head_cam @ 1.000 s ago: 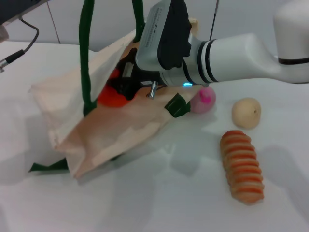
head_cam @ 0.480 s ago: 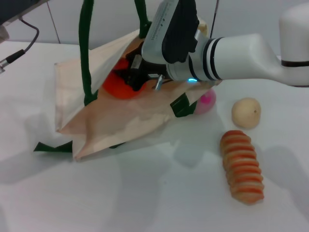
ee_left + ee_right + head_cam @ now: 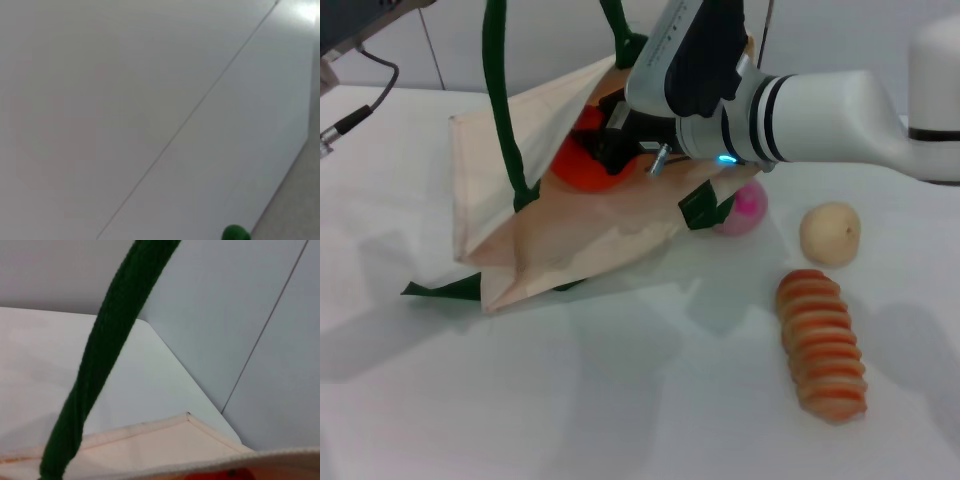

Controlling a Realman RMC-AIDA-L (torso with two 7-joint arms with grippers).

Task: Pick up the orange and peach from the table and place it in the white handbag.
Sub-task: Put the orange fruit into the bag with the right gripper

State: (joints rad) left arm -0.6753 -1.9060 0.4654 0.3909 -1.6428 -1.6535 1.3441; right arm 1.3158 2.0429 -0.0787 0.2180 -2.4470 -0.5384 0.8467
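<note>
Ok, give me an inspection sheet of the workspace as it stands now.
Surface: white table, bare in front.
Bag: handbag lying tilted, mouth open, green straps lifted up.
Orange: orange inside the bag mouth, at the right pincer.
Peach: peach on the table beside the bag, not yet bagged.
Clutter: beige fruit and ridged bread loaf on the right.
Grippers: right pincer reaching into the bag mouth; left pincer holding up a green strap.
Cables: black cable at far left.
Surroundings: plain light wall panels.
</note>
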